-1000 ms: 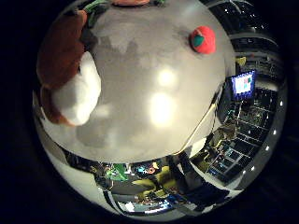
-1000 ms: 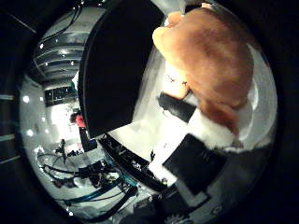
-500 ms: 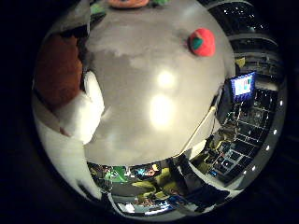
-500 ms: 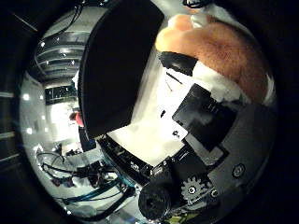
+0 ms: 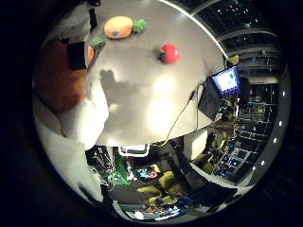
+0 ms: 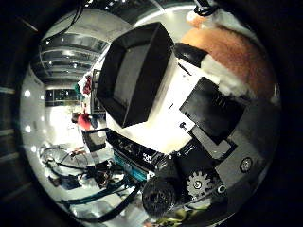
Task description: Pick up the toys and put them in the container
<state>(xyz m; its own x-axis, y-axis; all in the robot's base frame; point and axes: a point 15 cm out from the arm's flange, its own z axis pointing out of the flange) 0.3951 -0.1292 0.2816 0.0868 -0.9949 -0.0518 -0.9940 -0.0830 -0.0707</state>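
A brown and white plush toy [image 6: 234,52] lies close against my palm, and its white part [image 5: 80,120] also fills the edge of the little finger side view. My right hand [image 6: 213,113] is shut on it, with black and white fingers [image 5: 75,54] curled over the fur. The black rectangular container [image 6: 135,71] stands empty beside the held plush, its opening in view. On the grey table [image 5: 151,99] below lie an orange toy with a green end [image 5: 118,27] and a small red toy [image 5: 169,53], both well apart from the hand.
A small screen [image 5: 226,81] stands at the table's far edge, with a cord running across the corner. Beyond the edge are chairs and room clutter [image 5: 151,175]. Shelving and lit equipment fill the room behind the container [image 6: 80,123].
My fingers have curled further round the plush toy. The palm has risen from the table and turned, bringing the orange toy and more of the container's opening into view.
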